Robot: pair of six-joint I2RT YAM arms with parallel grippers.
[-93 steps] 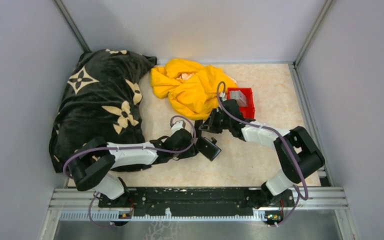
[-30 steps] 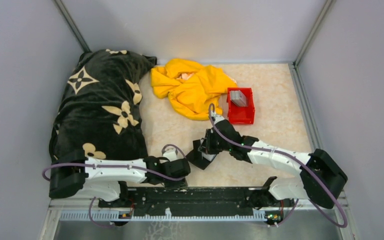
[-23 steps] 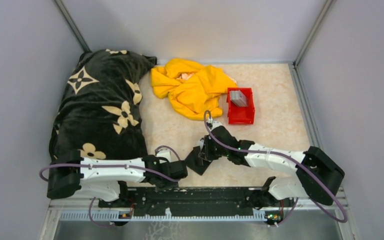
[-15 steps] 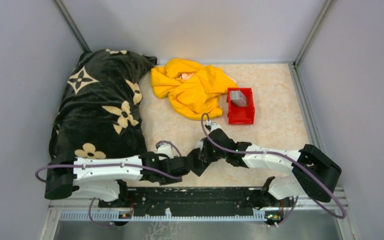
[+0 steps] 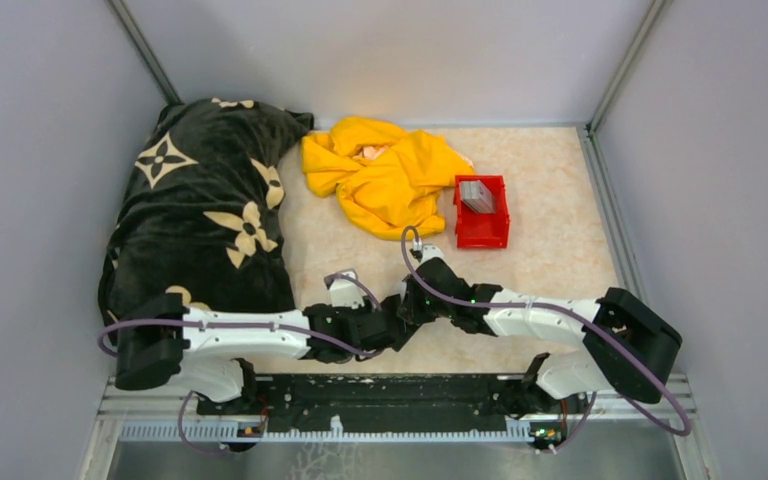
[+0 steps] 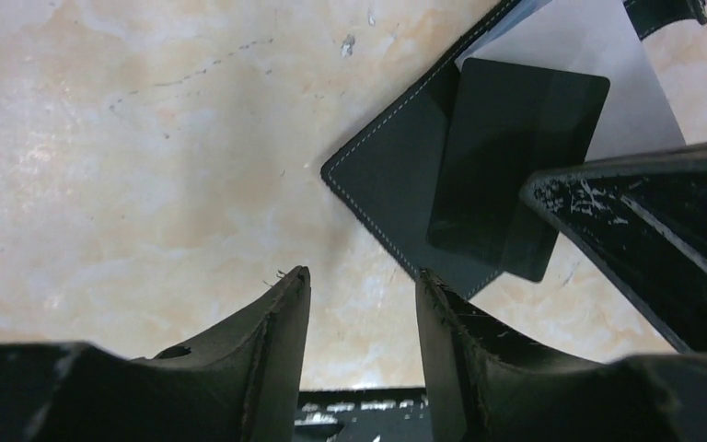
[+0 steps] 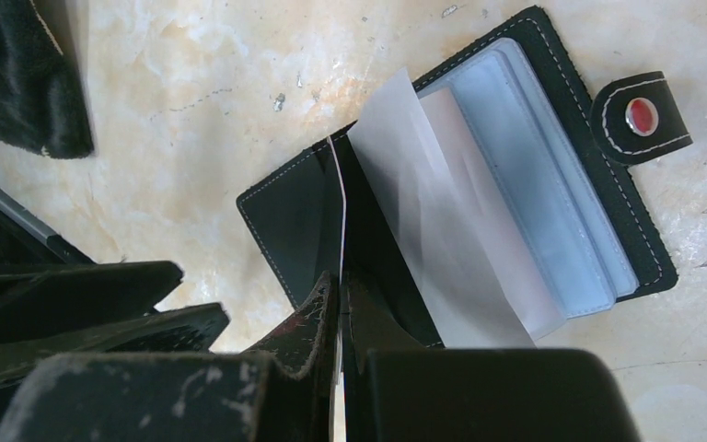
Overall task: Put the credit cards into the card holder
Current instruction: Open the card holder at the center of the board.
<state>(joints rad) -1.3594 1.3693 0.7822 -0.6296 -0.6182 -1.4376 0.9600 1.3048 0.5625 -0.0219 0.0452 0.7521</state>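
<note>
Fingers of the right gripper [image 7: 341, 287] are pressed together on one dark credit card [image 6: 506, 157]. Its far end reaches over the black leaf of the open card holder [image 7: 285, 221], which lies flat just ahead of them; whether card and leaf touch cannot be told. Fingers of the left gripper [image 6: 359, 290] stand spread and hold nothing above the marbled table [image 6: 147, 138], with the holder's corner just beyond their tips. More grey cards [image 5: 476, 194] sit in a red bin [image 5: 482, 232], well beyond both.
</note>
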